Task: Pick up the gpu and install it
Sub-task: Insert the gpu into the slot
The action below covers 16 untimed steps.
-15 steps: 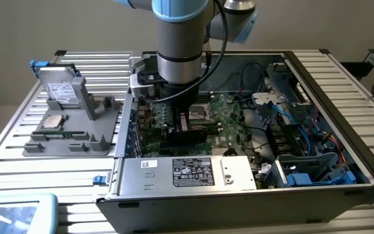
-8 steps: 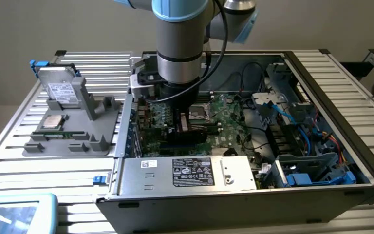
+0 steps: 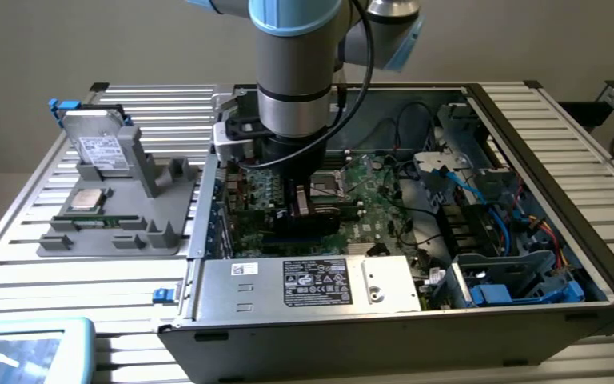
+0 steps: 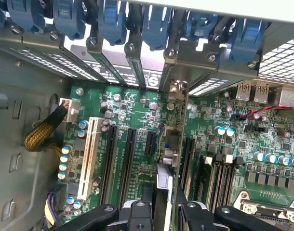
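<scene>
The gpu (image 4: pixel 172 139) shows edge-on in the wrist view. It stands upright over the green motherboard (image 4: pixel 137 110), between the black expansion slots (image 4: pixel 119 163). Its silver end bracket (image 4: pixel 176 89) reaches the row of rear slot covers with blue clips. My gripper (image 4: pixel 165 219) is shut on the card's near end, with one black finger (image 4: pixel 137 216) on each side. In the exterior view my gripper (image 3: pixel 307 196) is down inside the open computer case (image 3: pixel 563 160), with the gpu (image 3: pixel 309 214) below it at the motherboard. I cannot tell whether the card's edge is seated in a slot.
Left of the case, a grey holder (image 3: pixel 125 232) carries a silver hard drive (image 3: pixel 105 148), a processor chip (image 3: pixel 89 200) and a green memory stick (image 3: pixel 99 222). A silver power supply (image 3: pixel 307 284) fills the case's front. Blue cables and brackets (image 3: pixel 499 240) crowd its right side.
</scene>
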Each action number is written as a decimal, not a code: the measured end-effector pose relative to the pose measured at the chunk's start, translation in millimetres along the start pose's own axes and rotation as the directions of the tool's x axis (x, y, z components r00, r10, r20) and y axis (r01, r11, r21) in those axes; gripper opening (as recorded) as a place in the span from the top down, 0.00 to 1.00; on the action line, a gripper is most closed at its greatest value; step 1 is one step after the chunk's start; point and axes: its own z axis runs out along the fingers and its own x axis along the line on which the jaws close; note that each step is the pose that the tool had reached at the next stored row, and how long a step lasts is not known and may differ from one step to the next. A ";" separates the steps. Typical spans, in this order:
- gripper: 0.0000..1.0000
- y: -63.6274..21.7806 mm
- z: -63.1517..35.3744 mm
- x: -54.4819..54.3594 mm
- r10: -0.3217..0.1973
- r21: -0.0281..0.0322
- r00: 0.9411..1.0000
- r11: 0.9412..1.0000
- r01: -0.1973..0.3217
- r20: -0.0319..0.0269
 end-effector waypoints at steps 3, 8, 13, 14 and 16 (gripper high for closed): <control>0.73 0.4 0.2 0.0 -0.002 0.000 1.000 1.000 0.002 0.000; 0.73 0.9 0.9 0.0 -0.004 0.001 1.000 1.000 0.004 -0.001; 0.73 1.2 1.3 0.0 -0.006 0.003 1.000 1.000 0.006 -0.002; 0.73 1.2 1.3 -0.1 -0.006 0.001 1.000 1.000 0.006 -0.001; 0.73 1.2 1.3 0.0 -0.006 0.003 1.000 1.000 0.006 -0.002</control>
